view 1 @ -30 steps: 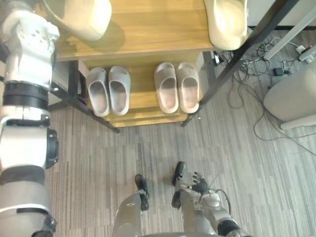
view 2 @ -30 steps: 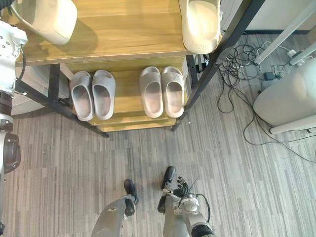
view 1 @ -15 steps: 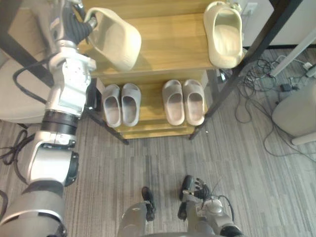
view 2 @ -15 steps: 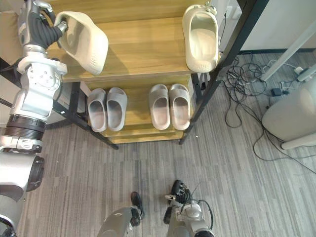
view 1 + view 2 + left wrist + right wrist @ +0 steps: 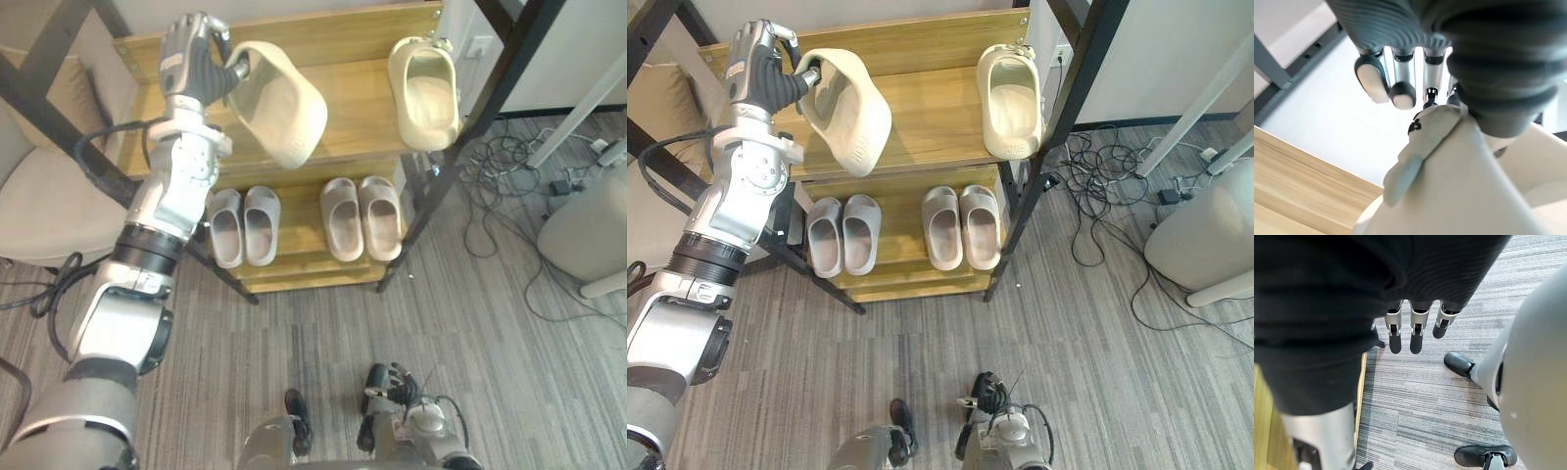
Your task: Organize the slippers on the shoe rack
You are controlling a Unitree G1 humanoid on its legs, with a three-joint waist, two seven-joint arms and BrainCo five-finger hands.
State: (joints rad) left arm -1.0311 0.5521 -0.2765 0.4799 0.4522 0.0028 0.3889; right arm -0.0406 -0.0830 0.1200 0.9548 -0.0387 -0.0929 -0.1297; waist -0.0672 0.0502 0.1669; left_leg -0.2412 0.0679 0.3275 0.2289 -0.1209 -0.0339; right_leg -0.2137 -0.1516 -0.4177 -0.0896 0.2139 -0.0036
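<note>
Cream foam slipper (image 5: 279, 103), the one being placed, is at the upper left of the frame, clear of the shelf boards. The left hand (image 5: 196, 64) holds it up, fingers (image 5: 1400, 73) closed over the rim of its foot opening in the left wrist view. Its long axis slants from the hand down toward the frame's centre, heel lowest, above the left part of the light wooden upper shelf (image 5: 362, 108) of the black-framed shoe rack (image 5: 460, 127).

Below, on the lower shelf, one pair of grey slides (image 5: 243, 225) sits left and a second grey pair (image 5: 362, 217) just right of it, both neatly side by side.

At the bottom of the frame the right hand (image 5: 397, 377) hangs low over the striped floor, fingers (image 5: 1415, 340) straight and empty.

At the upper right lies the matching cream slipper (image 5: 424, 88), flat on the upper shelf, its long axis front to back. Bare shelf separates the two. The held slipper probably needs carrying rightward and turning parallel to its mate; the left hand is far nearer.
</note>
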